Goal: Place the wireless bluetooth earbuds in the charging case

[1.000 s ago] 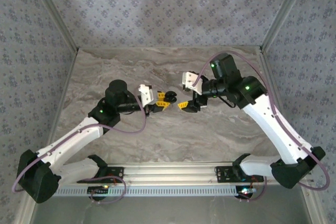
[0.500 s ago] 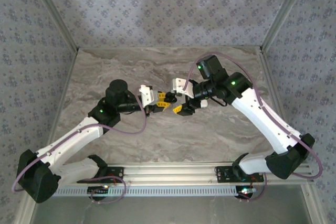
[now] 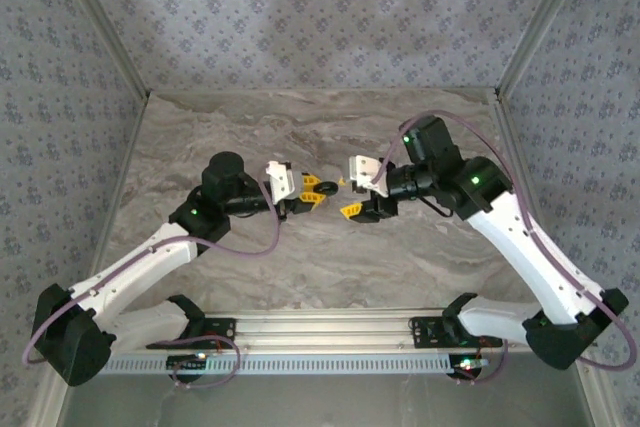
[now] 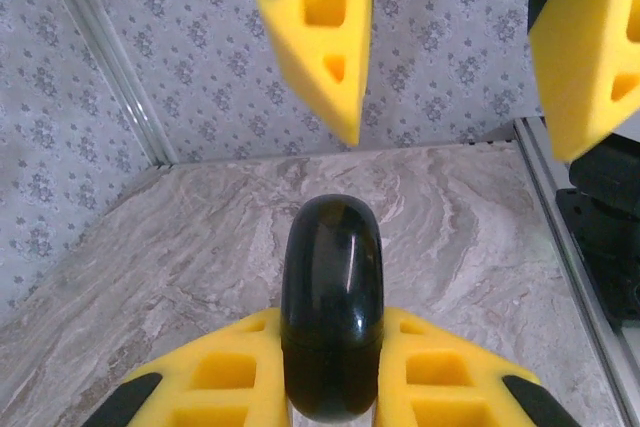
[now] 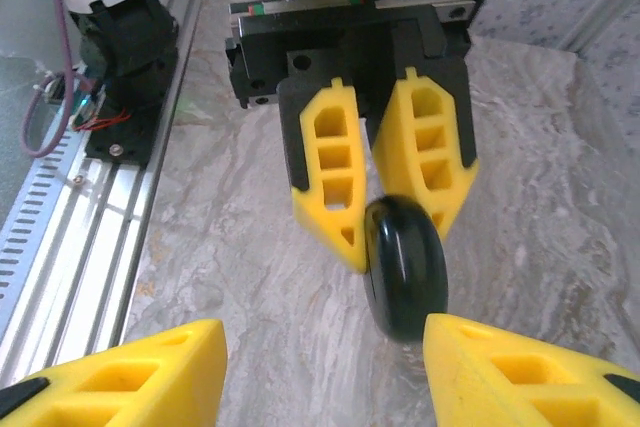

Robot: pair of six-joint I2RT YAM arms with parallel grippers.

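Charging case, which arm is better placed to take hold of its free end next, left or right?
Right. The left gripper is shut on the charging case, holding it out, while the right gripper faces its free end with jaws apart, holding nothing.

Marbled tabletop (image 3: 330, 267), grey floral-patterned walls (image 3: 320, 17)

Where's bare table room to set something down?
Bare marble: the far strip of the table along the back wall, and the near strip before the rail. Crowded mid-table, where the left gripper holding the charging case faces the right gripper.
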